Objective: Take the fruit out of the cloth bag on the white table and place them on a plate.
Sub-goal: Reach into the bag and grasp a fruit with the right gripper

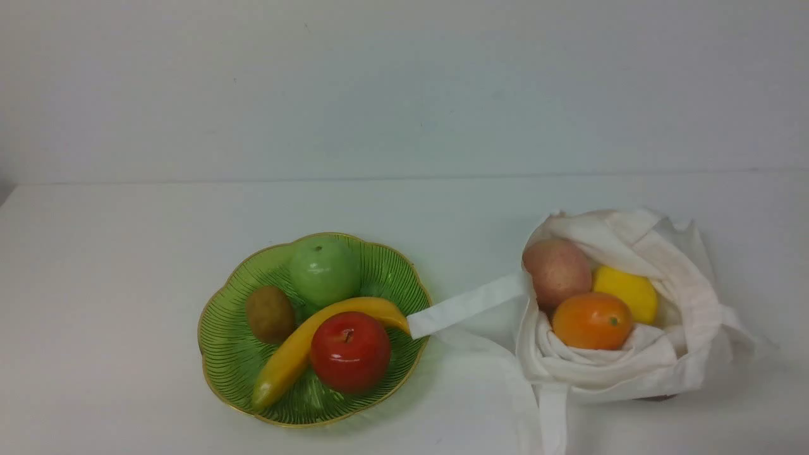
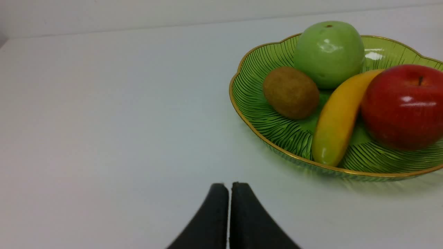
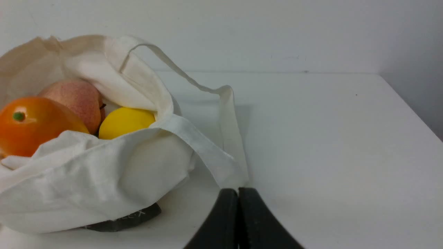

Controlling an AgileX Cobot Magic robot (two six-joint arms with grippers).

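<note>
Mango exposed in folded-open cloth bag beside right pincer, probably an easy grab; plate near left pincer; both pinched together, empty.

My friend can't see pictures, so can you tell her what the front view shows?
On a white table, a cloth bag on the right lies open with a mango, a lemon and a pink-red fruit inside. To its left, a green scalloped plate holds a red apple, banana, green apple and kiwi; one bag strap reaches the plate's rim.

Green ribbed plate, gold rim; orange mango; yellow lemon; off-white bag.
</note>
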